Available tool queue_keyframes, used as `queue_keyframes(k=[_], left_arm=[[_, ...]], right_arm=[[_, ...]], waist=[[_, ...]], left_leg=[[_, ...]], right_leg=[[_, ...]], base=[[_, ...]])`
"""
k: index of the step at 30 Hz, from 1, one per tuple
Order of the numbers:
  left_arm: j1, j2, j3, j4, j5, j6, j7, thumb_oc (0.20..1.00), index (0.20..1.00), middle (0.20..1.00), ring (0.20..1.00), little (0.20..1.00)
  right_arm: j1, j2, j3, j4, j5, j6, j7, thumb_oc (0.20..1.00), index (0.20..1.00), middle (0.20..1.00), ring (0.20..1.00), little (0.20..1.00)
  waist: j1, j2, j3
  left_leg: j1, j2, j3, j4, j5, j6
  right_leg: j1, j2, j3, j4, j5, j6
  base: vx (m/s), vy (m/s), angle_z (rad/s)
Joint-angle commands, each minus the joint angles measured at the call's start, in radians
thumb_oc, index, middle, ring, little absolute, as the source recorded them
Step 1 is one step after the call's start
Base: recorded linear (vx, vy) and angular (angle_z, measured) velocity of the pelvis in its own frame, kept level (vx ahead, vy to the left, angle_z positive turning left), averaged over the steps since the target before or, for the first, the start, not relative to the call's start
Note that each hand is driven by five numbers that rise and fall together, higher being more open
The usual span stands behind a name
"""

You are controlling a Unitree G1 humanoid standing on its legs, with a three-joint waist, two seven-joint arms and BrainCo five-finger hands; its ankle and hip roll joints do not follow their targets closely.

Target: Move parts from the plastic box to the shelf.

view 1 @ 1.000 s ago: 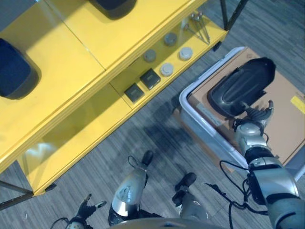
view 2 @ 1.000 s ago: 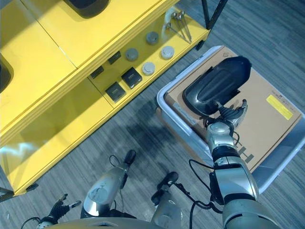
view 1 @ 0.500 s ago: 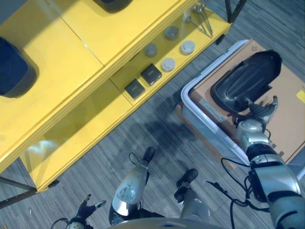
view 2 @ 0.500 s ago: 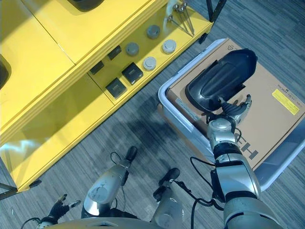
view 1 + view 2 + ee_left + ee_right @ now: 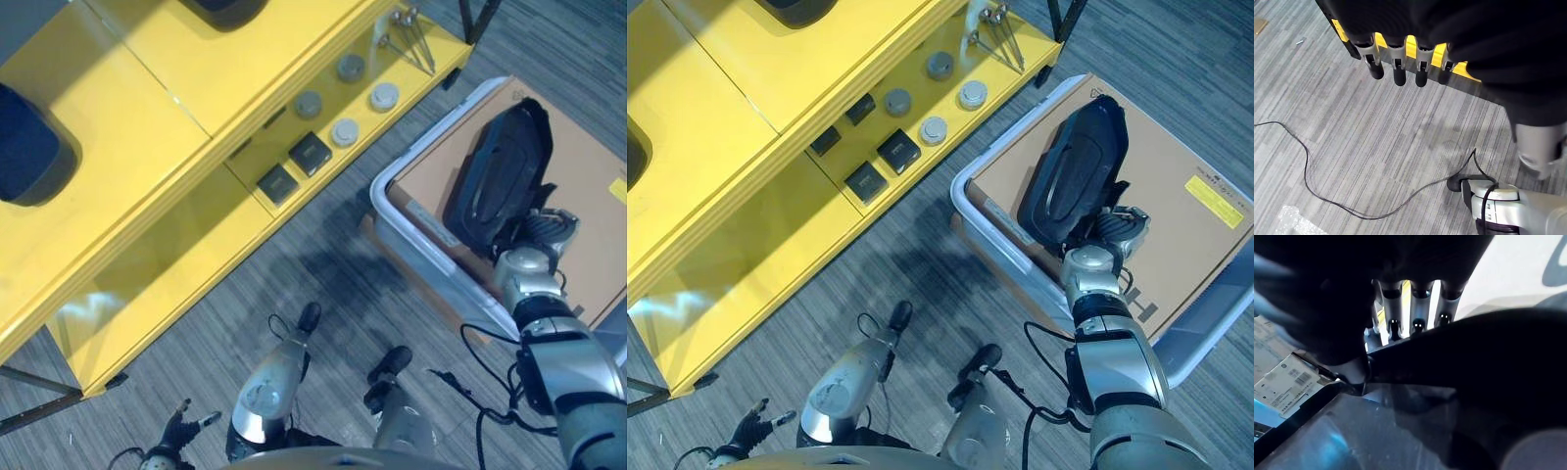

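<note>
One black part gripped at the plastic box, beside the yellow shelf.

Largest item: the yellow shelf (image 5: pixel 147 127), its lower level carrying round grey discs (image 5: pixel 344 131) and square black blocks (image 5: pixel 309 155). Next: the plastic box (image 5: pixel 411 230) on the floor, with brown cardboard (image 5: pixel 1176 230) inside. The black part (image 5: pixel 1073 171) stands tilted over the cardboard; the right hand (image 5: pixel 1109 235) has its fingers curled round its lower edge. The left hand (image 5: pixel 1396 63) hangs over the floor, fingers relaxed, holding nothing.

Yellow shelf (image 5: pixel 147 117), black part (image 5: pixel 500 176), brown cardboard (image 5: pixel 588 186), grey-white plastic box (image 5: pixel 411 245), grey striped carpet (image 5: pixel 294 284).
</note>
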Motion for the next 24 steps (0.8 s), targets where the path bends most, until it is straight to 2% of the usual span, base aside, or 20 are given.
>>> queue_keyframes(k=[1,7,11,17,24], left_arm=[[0.024,0.024,-0.024,-0.002,-0.019,-0.002,0.006,1.000,1.000,1.000,1.000,1.000],[0.029,0.023,-0.018,0.005,-0.029,-0.022,0.022,1.000,1.000,1.000,1.000,1.000],[0.032,0.027,0.002,0.000,-0.045,-0.062,0.035,1.000,1.000,1.000,1.000,1.000],[0.034,0.032,0.061,-0.058,-0.105,-0.094,0.014,1.000,1.000,1.000,1.000,1.000],[0.043,0.033,0.141,-0.196,-0.147,-0.096,-0.041,1.000,1.000,1.000,1.000,1.000]], right_arm=[[0.037,-0.018,0.041,-0.036,0.018,-0.009,0.016,0.200,0.200,0.200,0.200,0.200],[0.045,-0.011,0.037,-0.065,0.036,-0.038,-0.003,0.200,0.200,0.200,0.200,0.200],[0.078,-0.006,0.006,-0.123,0.035,-0.093,-0.006,0.200,0.200,0.200,0.200,0.200],[0.147,-0.005,-0.043,-0.275,0.020,-0.088,-0.032,0.200,0.200,0.200,0.200,0.200],[0.269,0.029,-0.094,-0.482,-0.019,-0.028,-0.066,0.200,0.200,0.200,0.200,0.200]], waist=[[0.017,-0.009,-0.027],[0.014,-0.017,-0.040],[0.005,-0.028,-0.072],[-0.012,-0.046,-0.133],[-0.040,-0.069,-0.220]], left_leg=[[-0.096,0.041,0.037,0.039,-0.001,-0.014],[-0.075,0.047,0.042,0.025,-0.001,-0.015],[-0.040,0.054,0.051,0.005,-0.003,-0.016],[0.043,0.071,0.070,-0.043,-0.007,-0.020],[0.136,0.100,0.105,-0.089,-0.008,-0.026]], right_leg=[[0.026,-0.044,0.054,0.041,-0.050,0.063],[0.039,-0.039,0.052,0.031,-0.047,0.064],[0.068,-0.031,0.049,0.012,-0.045,0.066],[0.133,-0.011,0.049,-0.032,-0.042,0.070],[0.201,0.014,0.057,-0.077,-0.030,0.068]], base=[[-0.07,0.028,0.03],[0.00,-0.002,0.01],[0.01,-0.031,-0.02],[0.04,-0.068,-0.06],[0.07,-0.087,-0.12]])
